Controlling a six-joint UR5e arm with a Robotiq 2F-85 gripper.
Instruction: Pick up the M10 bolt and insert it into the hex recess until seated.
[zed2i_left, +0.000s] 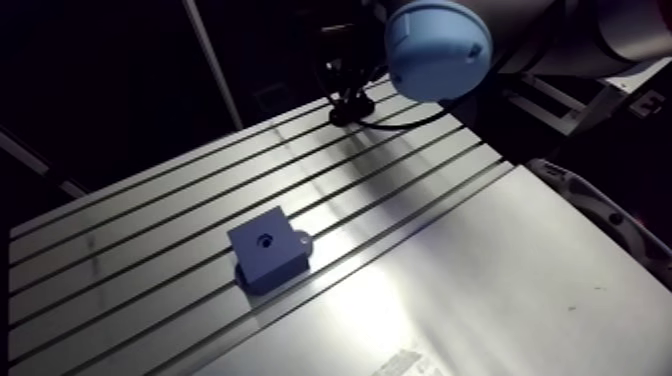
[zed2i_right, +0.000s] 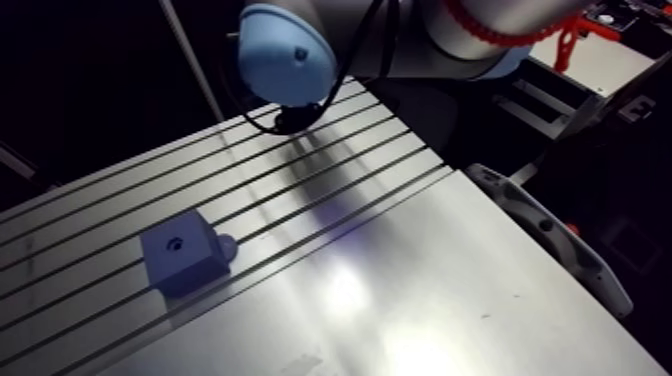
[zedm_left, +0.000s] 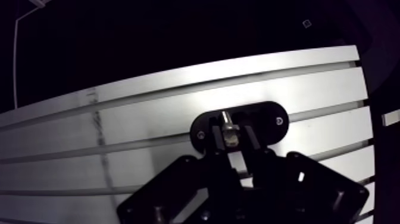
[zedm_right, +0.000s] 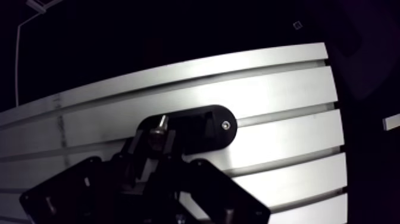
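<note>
The M10 bolt (zedm_left: 227, 122) stands head-up in a black oval holder (zedm_left: 271, 122) on the slotted table. In the wrist view my gripper (zedm_left: 231, 136) is down over the holder, and its two dark fingers press against the bolt's head from both sides. In the arm view the gripper (zed2i_left: 345, 98) is small, at the table's far end. A blue block (zed2i_left: 268, 250) sits mid-table, well nearer than the gripper. A round dark recess (zed2i_left: 266, 240) shows in its top face, and its hex shape cannot be made out.
The slotted table (zed2i_left: 150, 215) runs from the holder towards the block. A smooth metal plate (zed2i_left: 480, 290) covers the near right part. The table's far edge lies just beyond the holder. A pale tab (zed2i_left: 303, 240) sticks out of the block's side.
</note>
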